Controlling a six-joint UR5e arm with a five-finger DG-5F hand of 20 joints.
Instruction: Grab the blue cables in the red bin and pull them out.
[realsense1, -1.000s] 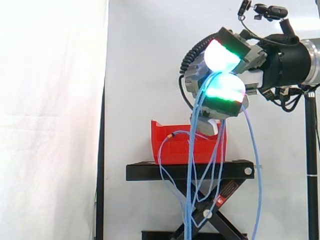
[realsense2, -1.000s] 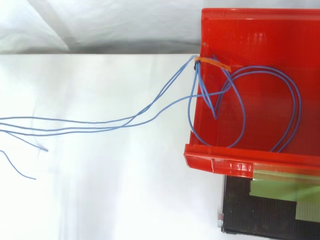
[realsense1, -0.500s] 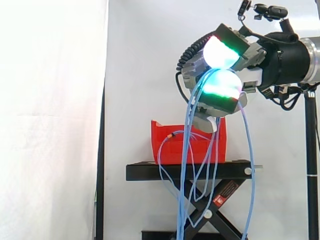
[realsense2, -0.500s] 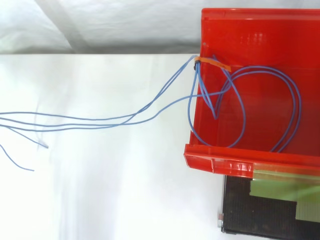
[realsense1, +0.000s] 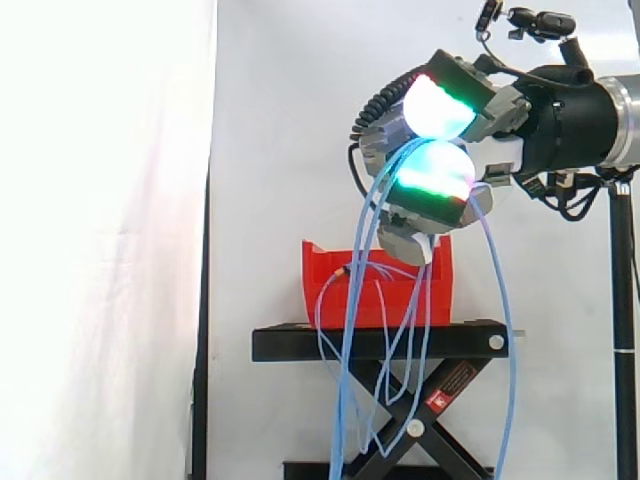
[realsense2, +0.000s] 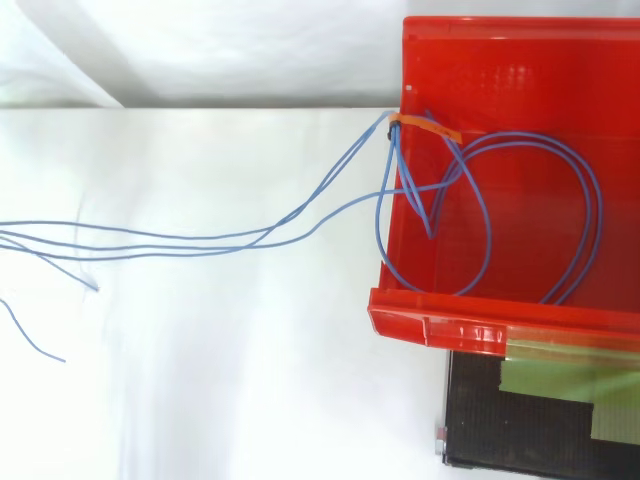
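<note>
My hand (realsense1: 440, 170) hovers above and slightly right of the red bin (realsense1: 378, 290), its glowing green-white pads curled round a bundle of thin blue cables (realsense1: 362, 330). The strands hang from the hand in long loops past the stand, down to the bottom of the side view. From above, the red bin (realsense2: 520, 310) still holds several cable loops (realsense2: 560, 200). An orange tie (realsense2: 425, 125) binds them at the bin's left wall. From there the blue cables (realsense2: 200, 242) run out leftwards over the white surface.
The bin rests on a black scissor-lift stand (realsense1: 380, 345) in front of a white curtain. Below the bin in the top view lies a black platform with green tape (realsense2: 540, 400). A tripod pole (realsense1: 625, 330) stands at the right edge.
The hand has stayed almost still with the cables. The hanging strands have swung left. Outside the bin in the top view, the strands have shifted a little towards the top edge.
</note>
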